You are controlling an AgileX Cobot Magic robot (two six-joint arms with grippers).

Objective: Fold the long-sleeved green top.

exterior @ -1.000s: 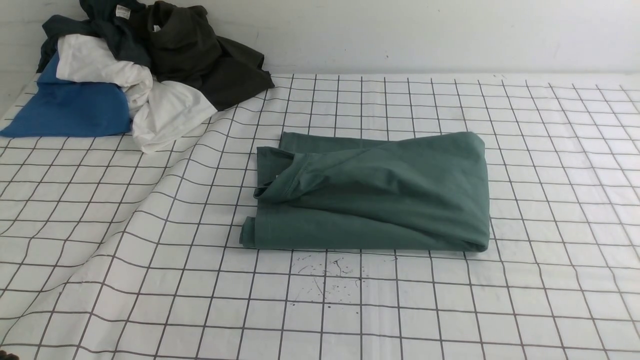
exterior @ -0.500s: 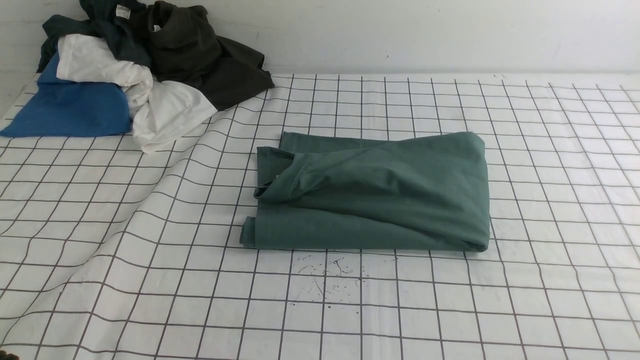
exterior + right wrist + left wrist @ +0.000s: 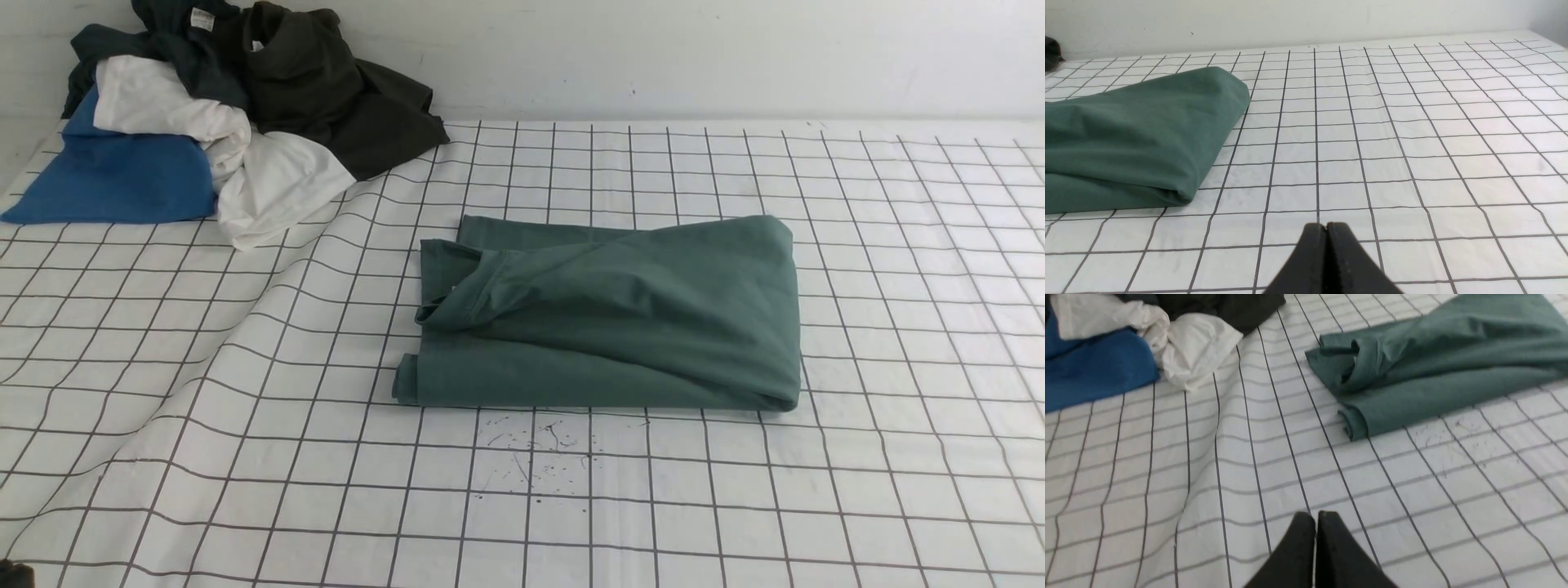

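The green long-sleeved top [image 3: 612, 314] lies folded into a rough rectangle in the middle of the checked table cloth, a collar and loose flap at its left end. It also shows in the left wrist view [image 3: 1433, 371] and the right wrist view [image 3: 1135, 134]. My left gripper [image 3: 1315, 516] is shut and empty, held above the cloth well short of the top's near left corner. My right gripper [image 3: 1326, 226] is shut and empty, above bare cloth off the top's right end. Only a bit of my left gripper shows in the front view, at the bottom left corner.
A heap of other clothes sits at the far left corner: a bright blue garment [image 3: 114, 175], a white one [image 3: 245, 171] and a dark olive-black one [image 3: 343, 98]. The checked cloth [image 3: 204, 343] is wrinkled on the left. A wall runs along the back.
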